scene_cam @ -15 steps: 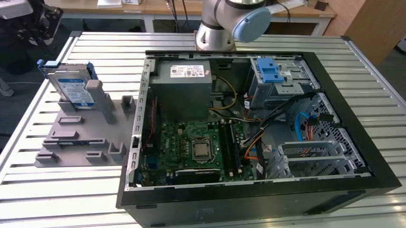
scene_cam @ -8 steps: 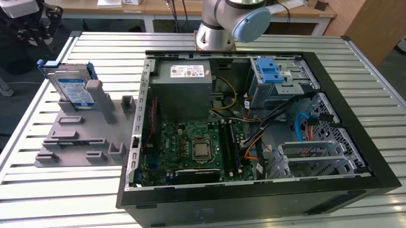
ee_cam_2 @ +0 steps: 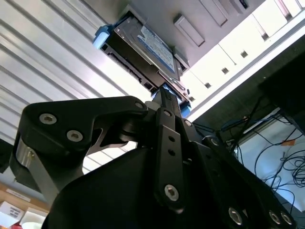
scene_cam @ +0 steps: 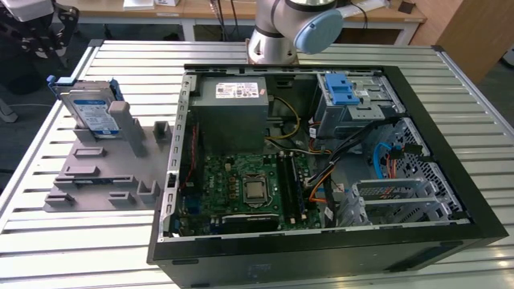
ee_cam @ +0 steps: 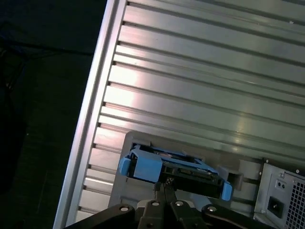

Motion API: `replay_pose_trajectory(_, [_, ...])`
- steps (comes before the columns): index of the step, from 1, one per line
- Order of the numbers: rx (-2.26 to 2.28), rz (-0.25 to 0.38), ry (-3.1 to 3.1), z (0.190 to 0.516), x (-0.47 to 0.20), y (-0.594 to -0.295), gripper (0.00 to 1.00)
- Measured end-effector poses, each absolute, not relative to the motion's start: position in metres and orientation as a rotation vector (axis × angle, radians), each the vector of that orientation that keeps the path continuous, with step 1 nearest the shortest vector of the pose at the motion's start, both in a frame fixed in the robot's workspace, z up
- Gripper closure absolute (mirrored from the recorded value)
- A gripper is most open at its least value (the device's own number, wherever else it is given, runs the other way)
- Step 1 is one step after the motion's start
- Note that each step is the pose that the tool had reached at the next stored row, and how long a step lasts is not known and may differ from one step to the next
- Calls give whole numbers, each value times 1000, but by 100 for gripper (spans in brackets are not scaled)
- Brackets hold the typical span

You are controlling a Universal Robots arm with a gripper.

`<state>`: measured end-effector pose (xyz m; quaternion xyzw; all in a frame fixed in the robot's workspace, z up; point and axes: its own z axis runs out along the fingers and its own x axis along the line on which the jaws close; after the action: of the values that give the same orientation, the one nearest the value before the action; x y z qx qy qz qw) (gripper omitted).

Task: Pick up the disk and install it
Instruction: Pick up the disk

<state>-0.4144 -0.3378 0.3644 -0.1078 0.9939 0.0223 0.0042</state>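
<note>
Blue-framed disk (scene_cam: 92, 111) upright near table (scene_cam: 32, 171) edge

Silver arm (scene_cam: 269, 43) (blue cap (scene_cam: 319, 30)), black hand (ee_cam_2: 164, 98)

We see ribbed aluminium surface (scene_cam: 80, 253), glare on slats. Light wooden desks (scene_cam: 201, 8) behind, wooden panel (scene_cam: 473, 30) at exterior view's right, dark floor (ee_cam: 43, 119).
</note>
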Motion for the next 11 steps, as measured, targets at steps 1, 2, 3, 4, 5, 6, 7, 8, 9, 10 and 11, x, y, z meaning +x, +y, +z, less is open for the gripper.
replay_pose_trajectory(1, [-355,70,3113,364,-414,-338,89])
replay_pose_trajectory(2, [-374,70,3110,364,-414,-338,89])
replay_pose_trajectory(3, [-393,70,3108,364,-414,-338,89])
replay_pose_trajectory(4, [-411,70,3106,364,-414,-338,89])
replay_pose_trajectory(5, [-431,70,3104,364,-414,-338,89])
replay_pose_trajectory(6, [-451,70,3101,364,-414,-338,89])
replay_pose_trajectory(7, [-471,70,3099,364,-414,-338,89])
replay_pose_trajectory(8, [-489,71,3096,364,-414,-338,89])
replay_pose_trajectory(9, [-504,71,3094,364,-414,-338,89])
replay_pose_trajectory(10, [-520,71,3092,364,-414,-338,89])
replay_pose_trajectory(11, [-534,71,3089,364,-414,-338,89])
